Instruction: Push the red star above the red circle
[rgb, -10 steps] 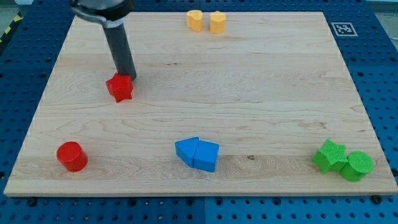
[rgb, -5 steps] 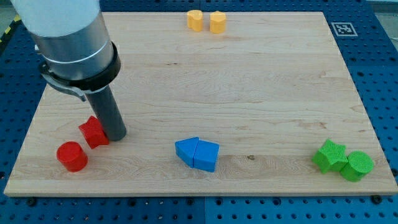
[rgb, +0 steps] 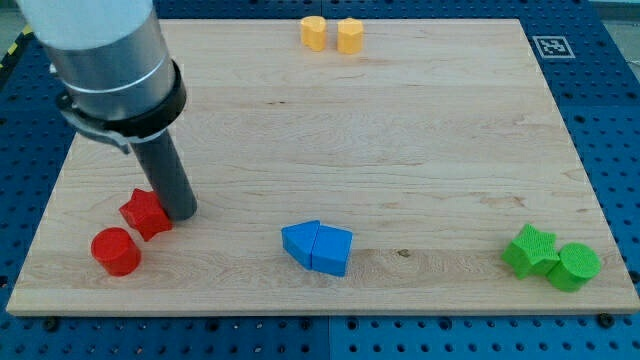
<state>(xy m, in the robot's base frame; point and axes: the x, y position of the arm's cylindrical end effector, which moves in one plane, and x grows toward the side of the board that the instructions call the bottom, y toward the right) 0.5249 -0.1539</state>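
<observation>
- Wooden board (rgb: 420, 140) on a blue pegboard base carries everything we see.
- Nearest, the red circle (rgb: 115, 251) sits low at the view's left.
- Just above-right, the red star (rgb: 144, 213) looks light, rigid and slide-prone; we push its flat side.
- Our tip (rgb: 180, 213) touches its right side; we have no pincer, nothing is gripped.

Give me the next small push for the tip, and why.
Probably a short nudge toward the view's left: my tip sits right of the red star, which lies up-right of the red circle, not yet directly above it.
</observation>
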